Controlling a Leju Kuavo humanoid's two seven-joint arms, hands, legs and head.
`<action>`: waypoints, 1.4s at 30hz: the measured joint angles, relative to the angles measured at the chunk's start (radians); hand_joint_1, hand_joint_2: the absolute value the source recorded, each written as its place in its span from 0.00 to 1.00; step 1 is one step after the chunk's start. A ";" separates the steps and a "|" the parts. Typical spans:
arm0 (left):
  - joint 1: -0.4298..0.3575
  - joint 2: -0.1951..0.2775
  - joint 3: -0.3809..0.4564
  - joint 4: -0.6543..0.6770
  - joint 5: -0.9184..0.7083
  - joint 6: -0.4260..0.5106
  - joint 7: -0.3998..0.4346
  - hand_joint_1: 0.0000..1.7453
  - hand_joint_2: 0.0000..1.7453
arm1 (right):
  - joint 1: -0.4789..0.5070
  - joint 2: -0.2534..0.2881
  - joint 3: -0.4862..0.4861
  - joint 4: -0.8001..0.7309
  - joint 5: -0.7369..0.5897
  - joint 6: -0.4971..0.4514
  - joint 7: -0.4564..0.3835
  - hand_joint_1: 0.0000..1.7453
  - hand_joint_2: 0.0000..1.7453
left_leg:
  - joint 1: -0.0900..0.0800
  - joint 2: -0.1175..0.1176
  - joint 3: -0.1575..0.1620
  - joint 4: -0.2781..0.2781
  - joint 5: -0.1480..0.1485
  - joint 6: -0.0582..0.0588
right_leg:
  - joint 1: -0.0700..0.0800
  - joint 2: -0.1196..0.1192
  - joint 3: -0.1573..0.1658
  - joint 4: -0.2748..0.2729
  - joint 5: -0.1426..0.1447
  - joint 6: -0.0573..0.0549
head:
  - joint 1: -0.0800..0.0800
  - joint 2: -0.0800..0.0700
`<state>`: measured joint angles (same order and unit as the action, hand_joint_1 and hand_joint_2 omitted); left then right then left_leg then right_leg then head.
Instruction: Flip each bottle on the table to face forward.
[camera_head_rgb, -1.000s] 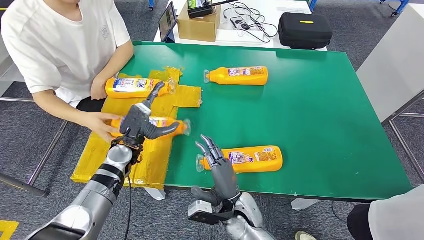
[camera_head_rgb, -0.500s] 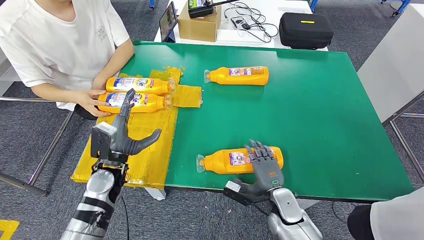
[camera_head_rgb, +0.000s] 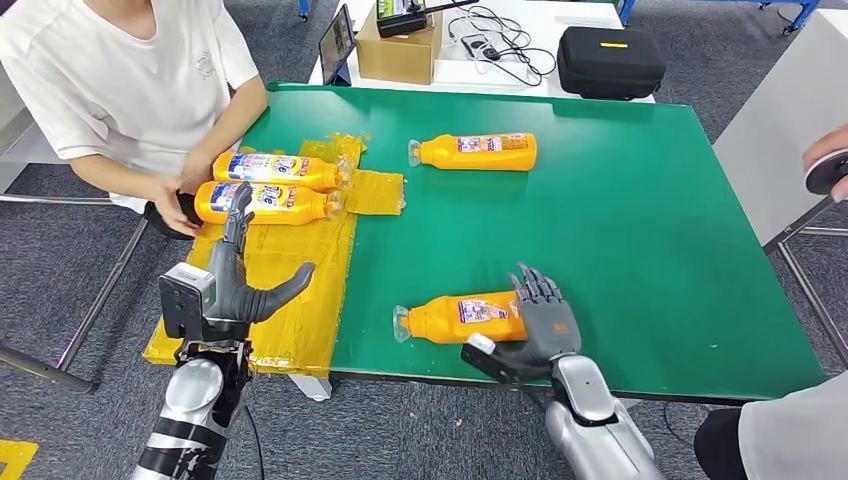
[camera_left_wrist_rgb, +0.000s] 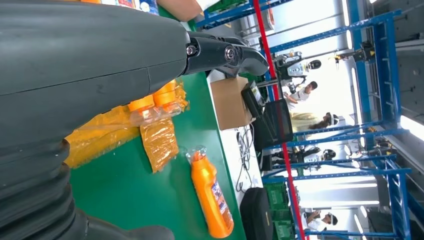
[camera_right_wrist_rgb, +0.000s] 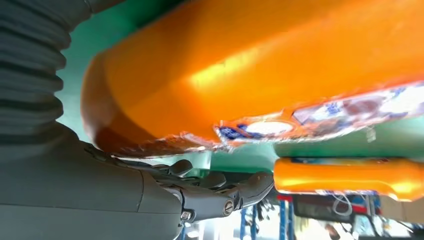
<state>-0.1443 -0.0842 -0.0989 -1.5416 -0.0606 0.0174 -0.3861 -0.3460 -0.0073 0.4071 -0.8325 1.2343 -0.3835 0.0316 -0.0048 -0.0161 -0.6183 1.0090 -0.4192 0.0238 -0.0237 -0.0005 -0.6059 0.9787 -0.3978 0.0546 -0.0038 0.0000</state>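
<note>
From my head camera I see four orange bottles lying on their sides on the green worktop (camera_head_rgb: 620, 200). My right hand (camera_head_rgb: 545, 322) is laid over the base end of the nearest bottle (camera_head_rgb: 462, 318), close to the front edge, fingers (camera_head_rgb: 535, 288) spread across its top and touching it; I cannot tell whether they actually grip it. My right wrist camera shows that bottle's orange body (camera_right_wrist_rgb: 260, 65) right against the palm. My left hand (camera_head_rgb: 238, 280) hovers over the yellow plastic sheet (camera_head_rgb: 290, 290) at the worktop's left side, fingers apart and holding nothing. Beyond it, two bottles lie side by side on the sheet, the nearer one (camera_head_rgb: 262, 202) and the farther one (camera_head_rgb: 278, 170), with a seated person's hand (camera_head_rgb: 178, 208) at their base ends. The fourth bottle (camera_head_rgb: 478, 151) lies alone toward the far edge. A cardboard box (camera_head_rgb: 397, 50) and a black case (camera_head_rgb: 610, 60) sit on the white table behind.
</note>
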 joint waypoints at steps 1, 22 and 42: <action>-0.003 -0.001 0.000 0.002 0.003 0.001 0.001 0.00 1.00 | -0.020 0.003 -0.003 0.022 -0.005 0.013 -0.001 0.00 1.00 | 0.000 0.000 0.000 0.000 0.000 0.000 | 0.000 0.000 0.000 0.000 0.000 0.000 | 0.000 0.000; -0.117 -0.034 -0.078 0.157 0.130 -0.019 0.035 0.00 1.00 | -0.301 0.044 0.023 0.363 -0.113 0.316 -0.157 1.00 1.00 | 0.000 0.006 0.014 0.000 0.000 0.000 | 0.000 0.003 0.011 -0.001 0.002 -0.002 | 0.000 0.000; -0.110 -0.074 -0.117 0.209 0.356 0.057 0.092 0.00 1.00 | -0.163 0.112 -0.102 0.273 -0.614 0.196 -0.541 1.00 1.00 | 0.003 0.010 0.016 0.000 -0.002 -0.003 | 0.003 0.012 0.013 -0.001 0.002 -0.003 | 0.000 0.000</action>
<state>-0.2545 -0.1578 -0.2154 -1.3325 0.2955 0.0741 -0.2937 -0.5090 0.1043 0.3049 -0.5592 0.6201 -0.1876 -0.5096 -0.0020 -0.0064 -0.6021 1.0089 -0.4213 0.0209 -0.0208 0.0112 -0.5927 0.9781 -0.3954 0.0520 -0.0036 0.0000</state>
